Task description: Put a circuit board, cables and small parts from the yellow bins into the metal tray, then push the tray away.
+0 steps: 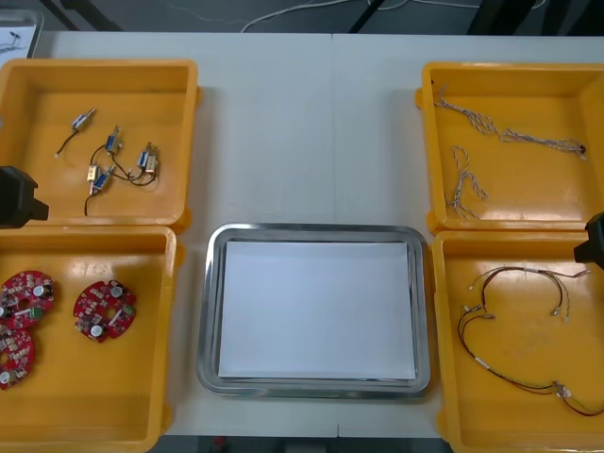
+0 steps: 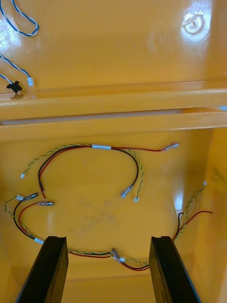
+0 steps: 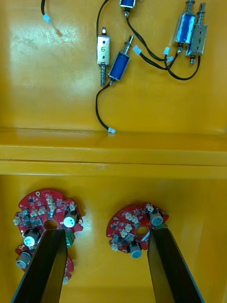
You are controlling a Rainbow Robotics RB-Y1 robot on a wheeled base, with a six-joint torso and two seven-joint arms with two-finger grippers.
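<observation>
The left gripper [image 3: 106, 234] hovered, fingers spread, over three round red circuit boards [image 3: 137, 229] in the near left yellow bin [image 1: 85, 415]; the right gripper [image 2: 108, 239], fingers likewise spread, hung over red and yellow cables [image 2: 101, 147] in the near right bin [image 1: 519, 406]. The metal tray [image 1: 209, 311], white inside, sat between the bins; small metal parts [image 1: 118, 156] lay in the far left bin [image 1: 28, 94]; blue and white cables [image 1: 510, 132] in the far right bin [image 1: 510, 198].
</observation>
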